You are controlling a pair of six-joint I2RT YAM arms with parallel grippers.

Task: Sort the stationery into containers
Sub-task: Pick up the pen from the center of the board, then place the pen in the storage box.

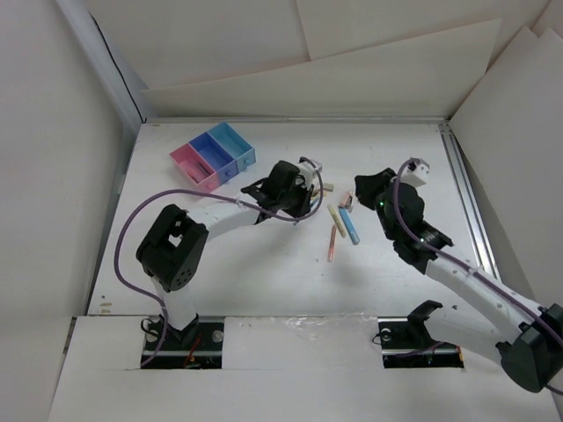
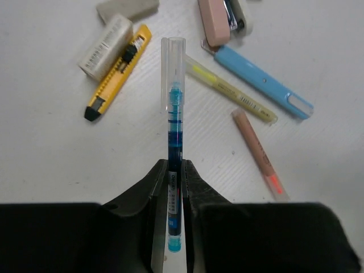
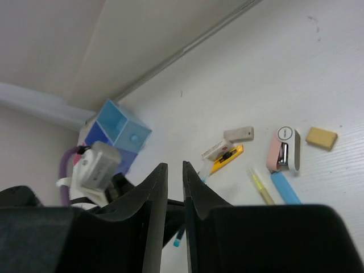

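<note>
Our left end effector is clamped on the blue pen. It grips low on the barrel, so the clear-capped end points straight out ahead. That hold sets the pen in line with the fingers, which we judge suits sliding it lengthwise into a narrow box. The pen seems lifted off the counter, its cap crossing above the highlighter.

The other stationery lies loose just beyond: cutter, white eraser, stapler, marker and orange pen. The boxes sit at the far left, well apart from this pile, so the carry must go far and left.

Our right end effector hangs on the right of the pile, fingers nearly together with a slit between them and nothing in it. We judge it is held aside so the arms do not cross
</note>
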